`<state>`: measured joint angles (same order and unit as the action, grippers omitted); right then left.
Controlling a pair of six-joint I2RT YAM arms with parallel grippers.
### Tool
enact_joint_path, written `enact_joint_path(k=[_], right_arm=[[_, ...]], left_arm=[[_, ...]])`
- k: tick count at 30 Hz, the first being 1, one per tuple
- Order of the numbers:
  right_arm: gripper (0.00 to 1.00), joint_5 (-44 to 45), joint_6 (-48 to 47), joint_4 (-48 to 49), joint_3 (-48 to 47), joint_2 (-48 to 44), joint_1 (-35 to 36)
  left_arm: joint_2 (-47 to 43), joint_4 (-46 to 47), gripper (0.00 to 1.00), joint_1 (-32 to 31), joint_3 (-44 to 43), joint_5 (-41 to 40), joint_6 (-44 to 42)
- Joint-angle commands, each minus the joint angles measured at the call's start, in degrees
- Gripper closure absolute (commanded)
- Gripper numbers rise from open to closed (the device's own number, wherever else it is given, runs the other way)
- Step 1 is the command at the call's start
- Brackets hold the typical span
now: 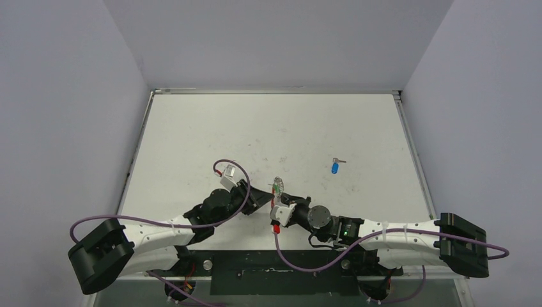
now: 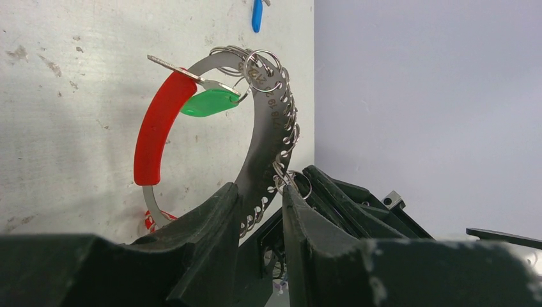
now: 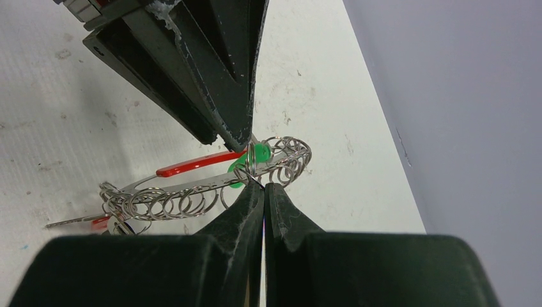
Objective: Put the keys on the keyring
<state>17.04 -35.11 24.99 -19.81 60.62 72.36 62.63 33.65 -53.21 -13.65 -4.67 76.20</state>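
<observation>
Light is bright, even and diffuse. From above, the scuffed white tabletop [image 1: 268,121] looks nearly washed out, its shadows faint and soft-edged; small things there are mere specks. In the left wrist view the wide silvery keyring with a red curved section [image 2: 259,160] is crisp with a dull sheen, while the black left gripper's fingers [image 2: 204,243] blur along the bottom. The black right gripper's fingers [image 3: 236,224] are likewise soft and underlit; small wire rings [image 3: 172,201] beyond glint.

Two keys [image 2: 211,102] on keyring [image 2: 262,147]; other key [image 1: 335,167] on table [image 1: 255,128], farther right.
</observation>
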Motion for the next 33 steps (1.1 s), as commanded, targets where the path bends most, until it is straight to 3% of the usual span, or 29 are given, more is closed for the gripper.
enact_joint_path(k=[1, 18, 33], right_arm=[[1.0, -0.6, 0.9, 3.5, -2.5, -0.8, -0.1], [1.0, -1.5, 0.1, 2.7, -1.7, -2.1, 0.0], [1.0, 1.3, -1.6, 6.1, -2.3, 1.0, 0.0]], left_arm=[[-1.1, 1.6, 0.72, 0.0, -2.1, -0.7, -1.0], [3.3, 7.8, 0.72, 0.2, -4.9, -1.8, -1.1], [1.6, 3.7, 0.69, 0.5, -5.1, -0.5, 1.3]])
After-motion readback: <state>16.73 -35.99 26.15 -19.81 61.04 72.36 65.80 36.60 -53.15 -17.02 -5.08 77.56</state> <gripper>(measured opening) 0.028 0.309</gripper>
